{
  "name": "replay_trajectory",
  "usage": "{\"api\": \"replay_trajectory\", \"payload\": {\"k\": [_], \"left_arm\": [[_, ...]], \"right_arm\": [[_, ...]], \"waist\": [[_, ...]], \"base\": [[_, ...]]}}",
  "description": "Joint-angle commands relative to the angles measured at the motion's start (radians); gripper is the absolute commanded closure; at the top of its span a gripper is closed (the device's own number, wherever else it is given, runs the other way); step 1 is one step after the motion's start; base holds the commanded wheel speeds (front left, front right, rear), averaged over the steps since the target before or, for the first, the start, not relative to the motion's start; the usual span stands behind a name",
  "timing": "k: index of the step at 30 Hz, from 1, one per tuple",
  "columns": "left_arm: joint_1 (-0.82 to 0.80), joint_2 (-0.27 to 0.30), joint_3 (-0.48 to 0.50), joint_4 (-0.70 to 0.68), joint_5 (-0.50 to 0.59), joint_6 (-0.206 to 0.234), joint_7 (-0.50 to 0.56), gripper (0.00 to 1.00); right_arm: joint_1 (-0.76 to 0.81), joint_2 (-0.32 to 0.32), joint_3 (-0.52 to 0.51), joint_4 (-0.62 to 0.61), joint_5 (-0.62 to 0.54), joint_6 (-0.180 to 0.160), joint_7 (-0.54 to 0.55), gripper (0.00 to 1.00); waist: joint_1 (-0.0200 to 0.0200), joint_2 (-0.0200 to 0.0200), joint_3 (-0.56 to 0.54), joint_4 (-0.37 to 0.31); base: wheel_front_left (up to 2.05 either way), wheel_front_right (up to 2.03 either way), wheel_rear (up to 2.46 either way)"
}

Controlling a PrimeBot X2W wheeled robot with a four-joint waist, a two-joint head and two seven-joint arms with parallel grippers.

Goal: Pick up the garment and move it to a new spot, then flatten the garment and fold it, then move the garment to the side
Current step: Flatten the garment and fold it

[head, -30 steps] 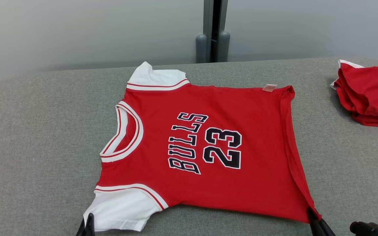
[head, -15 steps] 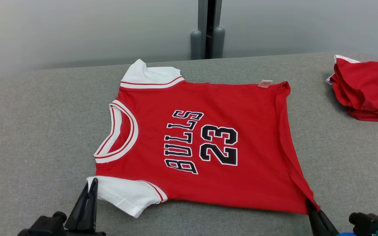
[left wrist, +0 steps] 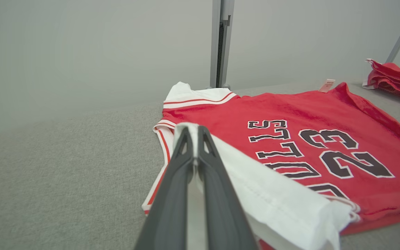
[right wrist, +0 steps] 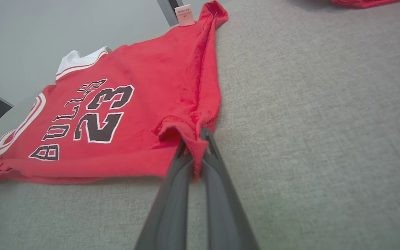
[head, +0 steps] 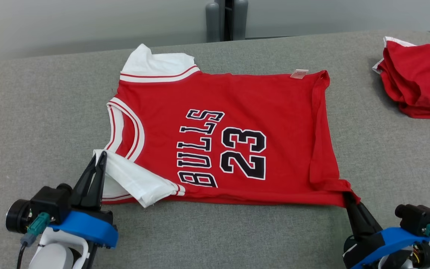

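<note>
The garment [head: 237,123] is a red jersey with white sleeves and "BULLS 23" in black, spread on the grey table [head: 32,112], collar to the left. My left gripper [head: 101,156] is shut on the near white sleeve [head: 133,179], lifted and folded over the red body; the left wrist view has the cloth pinched at the fingertips [left wrist: 193,130]. At the near hem corner my right gripper [head: 346,196] is shut on the red fabric, raised and folded inward, also in the right wrist view [right wrist: 194,137]. The jersey [right wrist: 123,114] lies left of those fingers.
A second red and white garment [head: 416,82] lies crumpled at the table's far right. A grey wall with a dark vertical post [head: 226,18] stands behind the table's far edge. Bare grey cloth surface stretches to the left and in front of the jersey.
Both grippers have carried the near edge of the jersey away from me and over its body, so the near sleeve and hem now fold inward. The head view has tilted down.
</note>
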Motion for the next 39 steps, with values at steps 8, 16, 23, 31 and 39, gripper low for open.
{"api": "replay_trajectory", "payload": {"k": [8, 16, 23, 31, 39], "left_arm": [[-0.176, 0.007, -0.014, 0.157, 0.012, -0.045, -0.028, 1.00], [-0.274, -0.010, -0.030, 0.262, 0.023, -0.066, -0.050, 1.00], [-0.318, -0.033, -0.031, 0.334, 0.030, -0.061, -0.067, 0.00], [-0.229, -0.043, 0.001, 0.305, 0.023, -0.041, -0.073, 0.00], [-0.144, -0.047, -0.001, 0.309, 0.002, -0.040, -0.060, 0.00]], "right_arm": [[-0.114, -0.027, 0.012, 0.021, 0.011, 0.000, 0.012, 1.00], [-0.188, -0.050, 0.033, 0.049, -0.015, 0.000, -0.014, 1.00], [-0.205, -0.061, 0.044, 0.072, -0.045, 0.000, -0.072, 0.00], [-0.134, -0.067, 0.035, 0.062, -0.069, 0.000, -0.095, 0.00], [-0.142, -0.055, 0.032, 0.093, -0.103, 0.000, -0.073, 0.00]], "waist": [[-0.0001, 0.0000, 0.048, -0.007], [-0.0001, 0.0000, 0.085, -0.006], [-0.0001, 0.0000, 0.086, -0.002], [-0.0001, 0.0000, 0.054, 0.001], [-0.0001, 0.0000, 0.059, 0.014]], "base": [[0.00, 0.00, 0.00], [0.00, 0.00, 0.00], [0.00, 0.00, 0.00], [0.00, 0.00, 0.00], [0.00, 0.00, 0.00]]}}
